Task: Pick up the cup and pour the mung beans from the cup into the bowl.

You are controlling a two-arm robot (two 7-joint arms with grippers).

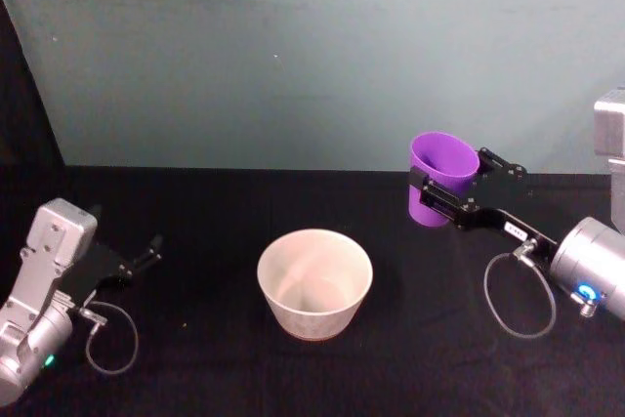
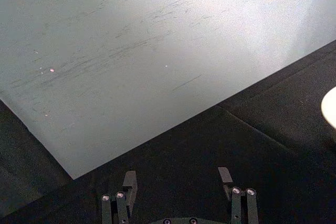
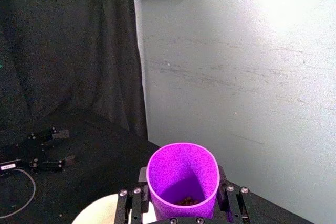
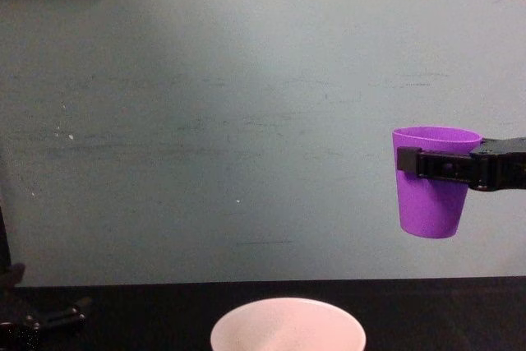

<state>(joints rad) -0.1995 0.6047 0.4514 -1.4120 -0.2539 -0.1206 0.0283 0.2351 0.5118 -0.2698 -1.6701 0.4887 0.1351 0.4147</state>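
My right gripper (image 1: 451, 192) is shut on the purple cup (image 1: 439, 178) and holds it upright in the air, to the right of the bowl and well above the table. From the chest, the cup (image 4: 434, 180) hangs high with the right gripper (image 4: 444, 163) clamped round its upper wall. Down inside the cup (image 3: 182, 182) a few dark mung beans (image 3: 186, 201) lie at the bottom. The white bowl (image 1: 314, 282) stands on the black table at the centre, rim (image 4: 288, 326) up. My left gripper (image 1: 146, 256) rests open at the table's left.
A pale green wall (image 1: 322, 56) rises right behind the black table (image 1: 195, 202). Cable loops hang by each wrist (image 1: 518, 295). A dark curtain (image 3: 68, 51) hangs at the left end of the wall.
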